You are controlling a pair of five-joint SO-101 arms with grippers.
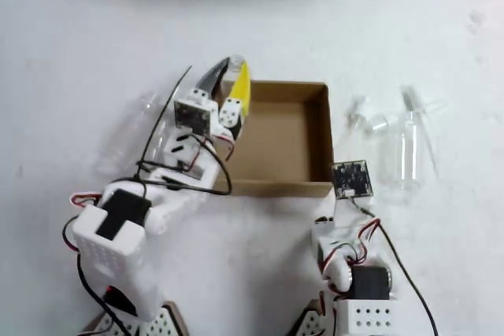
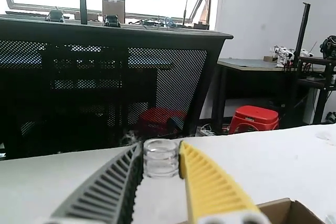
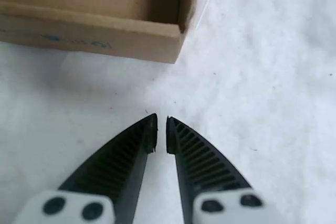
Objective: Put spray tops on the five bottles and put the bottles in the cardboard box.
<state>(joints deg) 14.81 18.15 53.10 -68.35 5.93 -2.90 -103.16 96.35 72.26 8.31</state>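
White tabletop (image 1: 79, 53) carries the cardboard box (image 1: 283, 135); your left gripper (image 2: 161, 150) clamps an uncapped bottle (image 2: 161, 163) at its far-left corner, your right gripper (image 3: 161, 128) hangs nearly closed, empty, so fetch a spray top (image 1: 359, 112) next.

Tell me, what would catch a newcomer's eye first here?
The left arm's grey and yellow jaws clamp a clear bottle by its neck, at the far left corner of the cardboard box. A second bottle and loose spray tops lie on the table right of the box.
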